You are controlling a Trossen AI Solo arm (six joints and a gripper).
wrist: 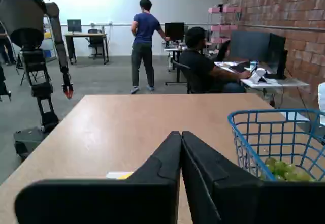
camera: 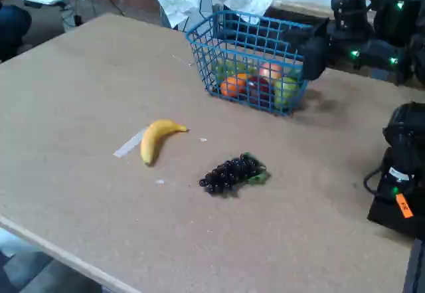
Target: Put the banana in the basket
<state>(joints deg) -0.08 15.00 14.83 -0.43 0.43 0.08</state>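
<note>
The banana (camera: 156,137) lies on the table to the left of centre in the fixed view, curved and yellow, apart from everything but a strip of tape. The blue wire basket (camera: 247,38) stands behind it, holding several fruits. My gripper (camera: 307,52) is a dark shape at the basket's right side, well away from the banana. In the wrist view the gripper (wrist: 181,133) is shut, fingers pressed together with nothing between them. The basket (wrist: 254,132) is at the right there. A yellow sliver of the banana (wrist: 125,175) peeks past the left finger.
A dark grape bunch (camera: 232,172) lies right of the banana. A pale tape strip (camera: 127,144) touches the banana's left side. A black device (camera: 400,173) sits at the table's right edge. Beyond the table, a person stands (wrist: 143,43), another sits (wrist: 203,66), and a robot stand (wrist: 35,56) is at the left.
</note>
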